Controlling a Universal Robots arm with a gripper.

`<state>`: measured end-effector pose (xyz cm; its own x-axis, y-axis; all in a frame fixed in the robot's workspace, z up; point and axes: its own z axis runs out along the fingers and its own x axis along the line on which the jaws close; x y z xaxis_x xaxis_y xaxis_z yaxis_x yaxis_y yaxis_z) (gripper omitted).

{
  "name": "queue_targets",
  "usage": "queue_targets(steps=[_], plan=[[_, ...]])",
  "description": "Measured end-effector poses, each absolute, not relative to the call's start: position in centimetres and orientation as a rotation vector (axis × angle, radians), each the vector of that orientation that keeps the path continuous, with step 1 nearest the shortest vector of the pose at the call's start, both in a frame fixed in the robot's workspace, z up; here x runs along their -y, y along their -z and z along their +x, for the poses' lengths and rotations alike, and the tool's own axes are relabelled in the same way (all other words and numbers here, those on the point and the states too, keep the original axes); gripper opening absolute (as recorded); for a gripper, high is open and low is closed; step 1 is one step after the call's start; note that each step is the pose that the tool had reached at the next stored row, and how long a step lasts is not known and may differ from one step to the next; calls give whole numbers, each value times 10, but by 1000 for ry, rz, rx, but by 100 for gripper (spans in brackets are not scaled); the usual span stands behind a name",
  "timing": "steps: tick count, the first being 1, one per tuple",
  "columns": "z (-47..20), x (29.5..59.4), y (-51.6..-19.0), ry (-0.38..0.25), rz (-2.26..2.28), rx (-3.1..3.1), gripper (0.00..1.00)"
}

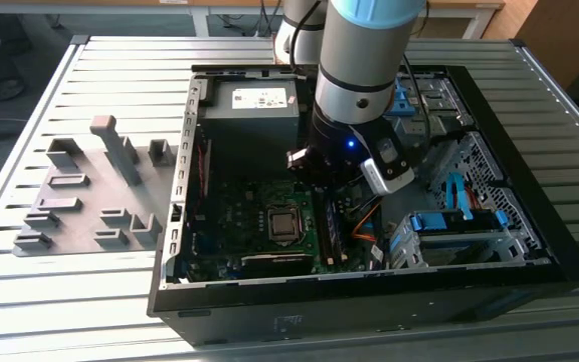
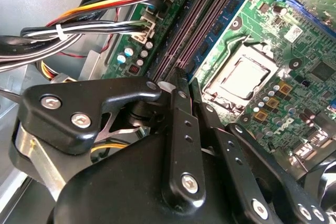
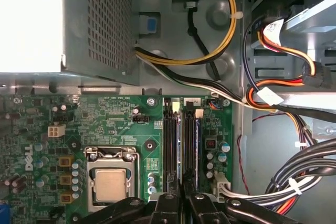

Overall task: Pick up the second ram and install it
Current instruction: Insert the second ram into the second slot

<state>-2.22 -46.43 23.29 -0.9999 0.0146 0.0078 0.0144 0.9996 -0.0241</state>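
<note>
Exterior view first: I have one arm reaching down into one open PC case (image 1: 194,249), with the gripper (image 1: 322,179) low over the motherboard (image 1: 239,219), just on the exterior view's right of its single processor socket (image 1: 283,224). One grey holder plate (image 1: 78,226) lies on the table, well apart on the exterior view's left. In the second wrist view, the gripper's two fingers (image 2: 179,114) are drawn shut beside a blue board, a ram (image 2: 192,84) standing in its slot, at the near end of the two slot rails (image 2: 202,22). In the first wrist view, both rails (image 3: 169,150) run away from the fingertips.
</note>
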Motion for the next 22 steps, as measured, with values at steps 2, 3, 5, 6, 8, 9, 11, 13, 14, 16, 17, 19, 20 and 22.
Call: queue_targets(steps=[2,3,5,6,8,9,11,13,14,16,17,19,20,22], plan=[[-22,465,-233,-38,-23,3133,14],[-22,465,-233,-37,-23,3133,14],[-22,466,-232,-37,-23,3133,14],[-22,466,-232,-37,-23,3133,14],[-22,466,-231,-37,-23,3133,14],[-22,466,-231,-37,-23,3133,14],[-22,466,-230,-38,-23,3133,14],[-22,467,-230,-37,-23,3133,14],[-22,467,-229,-37,-23,3133,14],[-22,468,-229,-37,-23,3133,14],[-22,468,-228,-37,-23,3133,14],[-22,468,-228,-37,-23,3133,14],[-22,469,-227,-37,-23,3133,14],[-22,469,-227,-38,-23,3133,14]])
